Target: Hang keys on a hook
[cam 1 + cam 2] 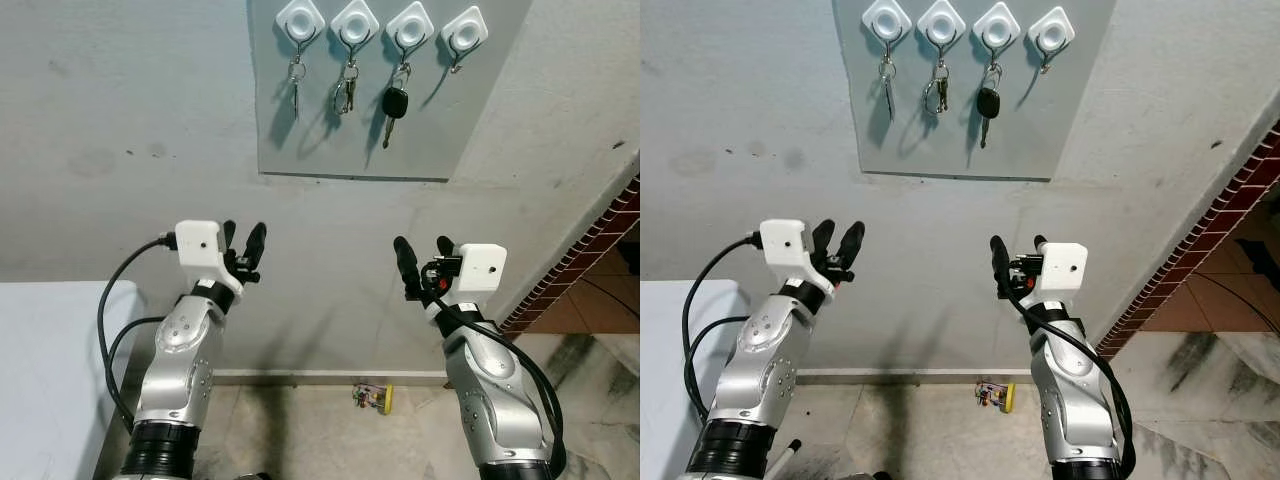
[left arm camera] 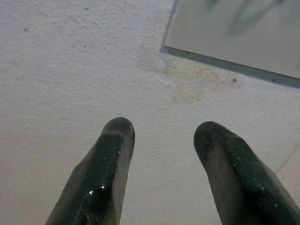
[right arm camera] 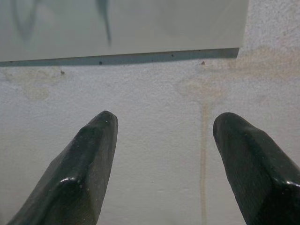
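Note:
A grey board [image 1: 300, 130] on the wall carries a row of white hooks. Keys hang from the three left ones: a silver key [image 1: 296, 88], a small bunch [image 1: 345, 90] and a black car key [image 1: 393, 105]. The rightmost hook [image 1: 464, 32] holds no key. Both arms are raised below the board. My left gripper [image 1: 244, 242] is open and empty, and its fingertips [image 2: 119, 133] point at bare wall beside the board's lower corner. My right gripper [image 1: 424, 252] is open and empty too, facing the wall under the board's bottom edge [image 3: 140, 57].
A small yellow object [image 1: 376, 397] lies on the tiled floor at the foot of the wall. A white surface [image 1: 40, 370] stands at the left. A red brick edge [image 1: 590, 250] runs down at the right.

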Robot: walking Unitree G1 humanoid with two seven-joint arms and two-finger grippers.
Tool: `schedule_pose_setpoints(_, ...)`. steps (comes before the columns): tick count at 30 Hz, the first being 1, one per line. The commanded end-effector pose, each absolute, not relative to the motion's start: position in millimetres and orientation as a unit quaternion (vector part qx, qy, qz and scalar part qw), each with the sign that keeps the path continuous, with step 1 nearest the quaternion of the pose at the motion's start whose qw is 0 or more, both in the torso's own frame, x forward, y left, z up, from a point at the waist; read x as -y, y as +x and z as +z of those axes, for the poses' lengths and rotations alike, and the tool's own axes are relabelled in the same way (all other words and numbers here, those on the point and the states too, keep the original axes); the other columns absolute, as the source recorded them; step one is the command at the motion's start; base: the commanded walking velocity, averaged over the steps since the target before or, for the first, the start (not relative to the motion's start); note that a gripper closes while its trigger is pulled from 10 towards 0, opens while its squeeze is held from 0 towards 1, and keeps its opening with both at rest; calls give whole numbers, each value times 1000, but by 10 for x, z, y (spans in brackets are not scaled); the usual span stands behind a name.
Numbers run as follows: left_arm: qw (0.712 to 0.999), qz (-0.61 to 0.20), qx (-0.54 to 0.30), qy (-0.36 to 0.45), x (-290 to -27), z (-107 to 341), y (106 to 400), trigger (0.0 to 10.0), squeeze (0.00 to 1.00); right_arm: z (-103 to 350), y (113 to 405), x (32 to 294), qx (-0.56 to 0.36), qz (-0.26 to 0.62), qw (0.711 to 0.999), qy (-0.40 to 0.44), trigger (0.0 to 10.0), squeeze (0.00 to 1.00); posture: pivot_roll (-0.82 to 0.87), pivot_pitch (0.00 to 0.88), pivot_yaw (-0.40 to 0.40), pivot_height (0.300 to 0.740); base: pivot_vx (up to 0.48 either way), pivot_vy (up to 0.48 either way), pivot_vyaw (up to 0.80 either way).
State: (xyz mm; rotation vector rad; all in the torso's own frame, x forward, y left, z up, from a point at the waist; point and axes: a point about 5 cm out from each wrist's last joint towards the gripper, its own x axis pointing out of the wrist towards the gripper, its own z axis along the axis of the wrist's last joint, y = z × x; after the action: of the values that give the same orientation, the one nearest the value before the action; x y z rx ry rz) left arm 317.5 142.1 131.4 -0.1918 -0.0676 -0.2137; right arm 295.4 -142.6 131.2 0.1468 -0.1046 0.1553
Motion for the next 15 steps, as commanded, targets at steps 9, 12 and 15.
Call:
schedule_pose_setpoints(9, 986, -119, 45, -105, -1404, 1360, 3164, 10000, 0, 1353, 2913, 1547, 59, 54, 995, 52, 10000, 0, -69, 76, -9, 740, 0, 0, 0)
schedule_pose_setpoints(12, 987, -112, 51, -103, -1430, 1379, 3118, 10000, 0, 1383, 2854, 1558, 66, 54, 996, 34, 10000, 0, -73, 81, -9, 740, 0, 0, 0)
schedule_pose_setpoints(15, 985, -112, 62, -115, -1459, 1434, 3025, 10000, 0, 1442, 2752, 1559, 78, 58, 995, 15, 10000, 0, -72, 85, -9, 740, 0, 0, 0)
